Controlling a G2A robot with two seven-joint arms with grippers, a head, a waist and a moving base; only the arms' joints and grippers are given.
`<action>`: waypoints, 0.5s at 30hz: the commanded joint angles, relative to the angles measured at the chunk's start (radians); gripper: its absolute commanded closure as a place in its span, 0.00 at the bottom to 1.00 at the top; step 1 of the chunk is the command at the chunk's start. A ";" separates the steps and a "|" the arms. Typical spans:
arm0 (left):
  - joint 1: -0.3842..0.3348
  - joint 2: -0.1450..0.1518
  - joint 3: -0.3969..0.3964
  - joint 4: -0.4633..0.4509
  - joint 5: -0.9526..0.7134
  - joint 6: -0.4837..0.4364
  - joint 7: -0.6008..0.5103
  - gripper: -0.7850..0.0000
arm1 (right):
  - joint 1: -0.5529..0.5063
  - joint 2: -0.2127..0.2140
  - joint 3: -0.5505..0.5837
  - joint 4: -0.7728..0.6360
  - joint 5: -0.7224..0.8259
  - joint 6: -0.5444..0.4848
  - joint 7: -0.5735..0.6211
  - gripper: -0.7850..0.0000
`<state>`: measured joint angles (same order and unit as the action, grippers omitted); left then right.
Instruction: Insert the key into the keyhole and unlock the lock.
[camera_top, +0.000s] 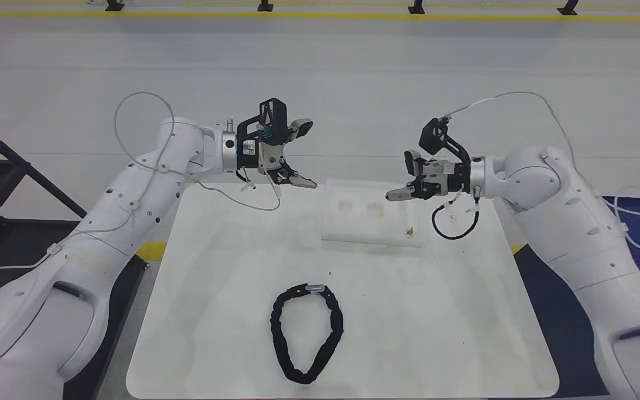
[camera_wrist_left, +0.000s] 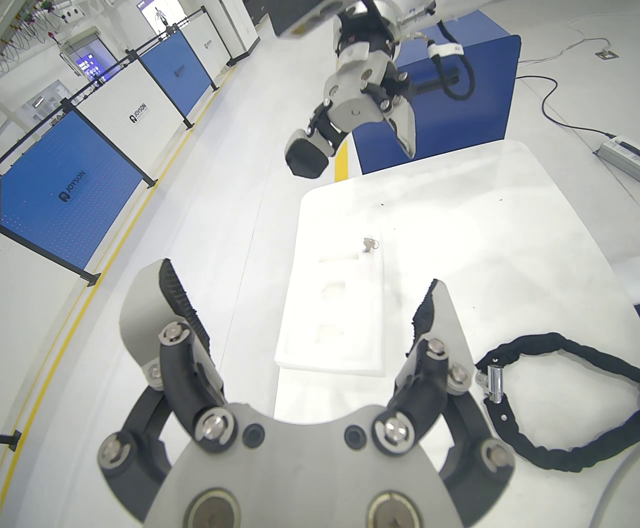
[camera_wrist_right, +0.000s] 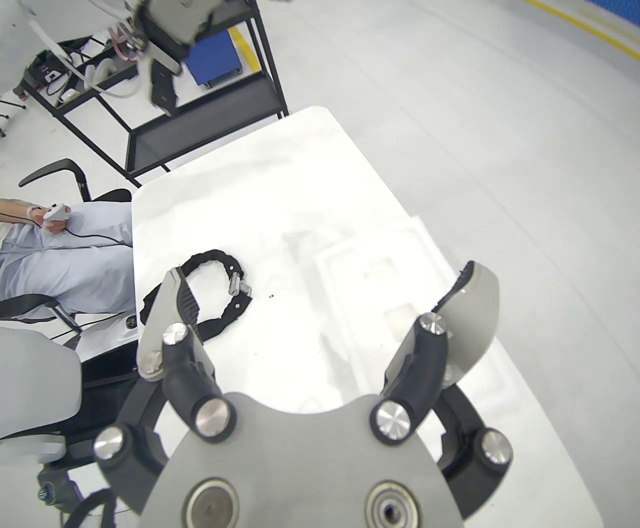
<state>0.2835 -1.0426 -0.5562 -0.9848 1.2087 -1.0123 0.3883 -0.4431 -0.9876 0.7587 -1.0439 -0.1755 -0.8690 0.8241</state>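
Room: pale grey floor all round, a yellow line (camera_top: 330, 15) painted across the far side, blue panels (camera_wrist_left: 70, 200) standing in a row off to one side.
Tabletop: white with rounded corners (camera_top: 480, 330), and everything in play sits on it.
Foam tray: white block (camera_top: 360, 222) lying at the middle of the tabletop's far edge, with shallow pockets cut into its top.
Key: there it is, small and silvery (camera_top: 408, 231), lying loose on the right end of the foam tray with nothing touching it.
Chain lock: black fabric-sleeved loop (camera_top: 306, 332) lying flat near the tabletop's front edge, about centre and well apart from the key.
Lock barrel: shiny metal piece (camera_wrist_left: 495, 382) closing the loop on the side that faces the foam tray; which way its keyhole points, I cannot tell.
Left gripper: up in the air (camera_top: 303, 155) over the tabletop's far left corner, aimed across toward the foam tray, claw spread wide with nothing between the fingers.
Right gripper: in the air (camera_top: 402, 178) over the far edge by the tray's right end, claw wide apart and empty too, the key on the tray close by.
Face-off: the two claws point at each other across the foam tray, well apart.
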 joint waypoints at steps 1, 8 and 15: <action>0.000 0.000 0.000 0.000 0.000 0.000 0.000 0.00 | 0.005 -0.005 -0.015 0.025 -0.010 0.041 0.033 0.00; 0.000 0.000 0.000 0.000 0.000 0.000 0.000 0.00 | 0.014 -0.024 -0.053 0.100 -0.036 0.190 0.082 0.00; 0.000 0.000 0.000 0.000 0.000 0.000 0.000 0.00 | 0.029 -0.049 -0.097 0.123 -0.134 0.454 0.133 0.00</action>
<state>0.2836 -1.0425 -0.5562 -0.9848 1.2087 -1.0123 0.3883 -0.4138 -1.0329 0.6664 -0.9208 -0.3058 -0.4657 0.9456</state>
